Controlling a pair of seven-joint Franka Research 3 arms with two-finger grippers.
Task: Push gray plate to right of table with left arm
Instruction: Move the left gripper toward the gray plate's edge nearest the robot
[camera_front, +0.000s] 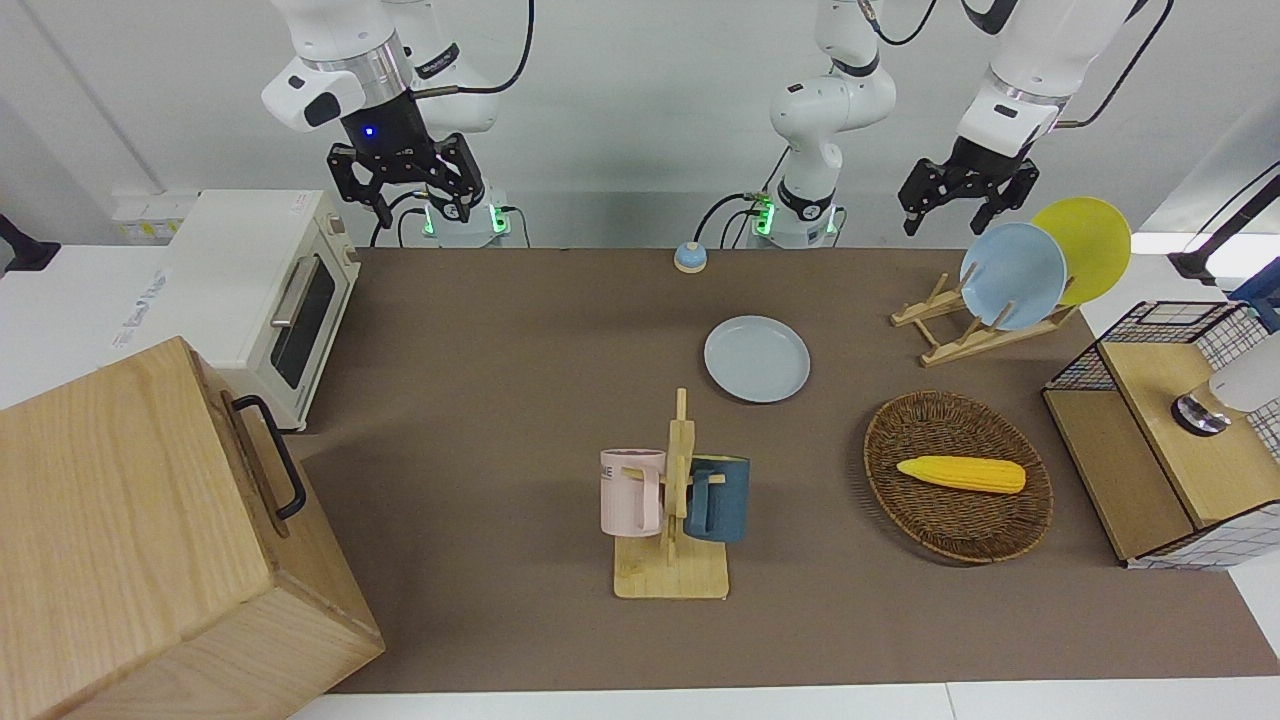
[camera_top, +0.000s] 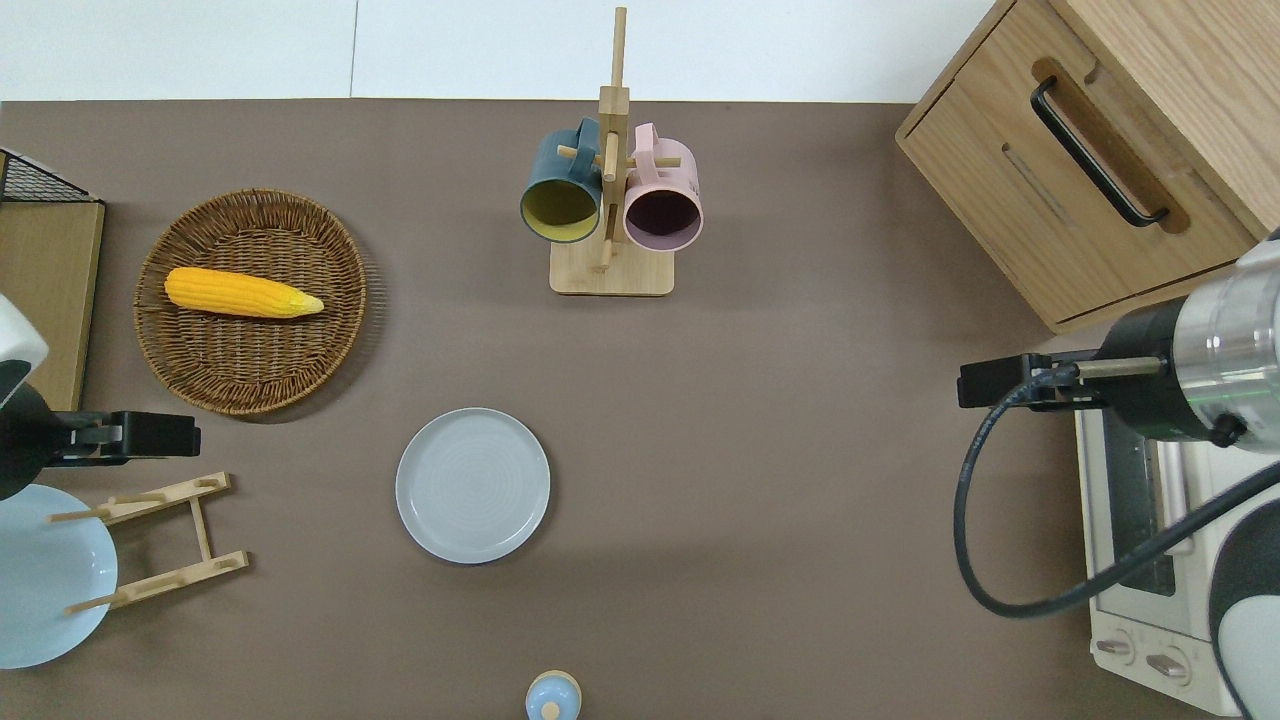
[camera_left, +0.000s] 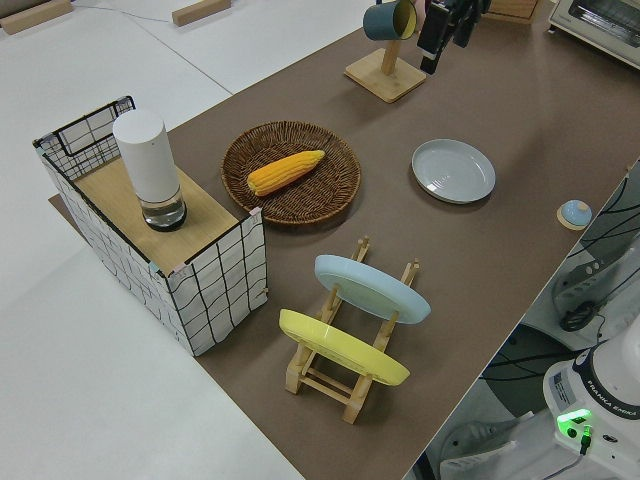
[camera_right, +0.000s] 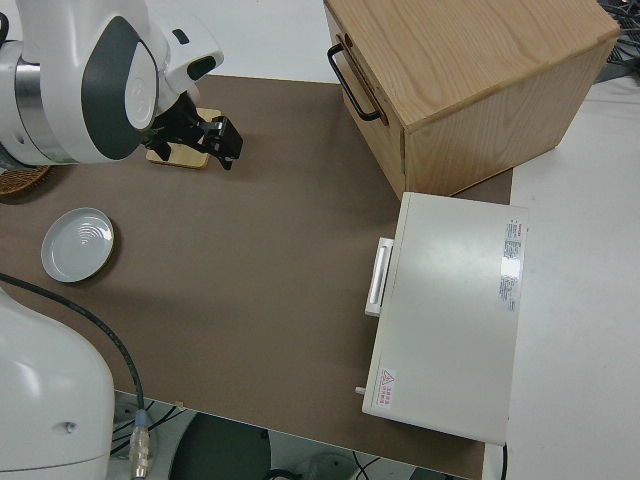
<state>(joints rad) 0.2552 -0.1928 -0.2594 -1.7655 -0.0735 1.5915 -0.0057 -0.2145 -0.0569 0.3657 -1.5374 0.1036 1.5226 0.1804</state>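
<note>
Gray plate (camera_top: 472, 485) lies flat, rim up, round so no long axis, mid worktop (camera_top: 800, 420), nearer robots' edge. Left end effector (camera_front: 962, 195) raised over plate rack (camera_top: 160, 545), fingers spread, holding nothing. Right arm parked.

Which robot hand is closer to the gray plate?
The left one. The left end effector hangs toward the left arm's end of the table from the gray plate, over the plate rack. The right arm is parked.

Round gray plate (camera_top: 472, 485) lies flat on table (camera_top: 780, 400).
</note>
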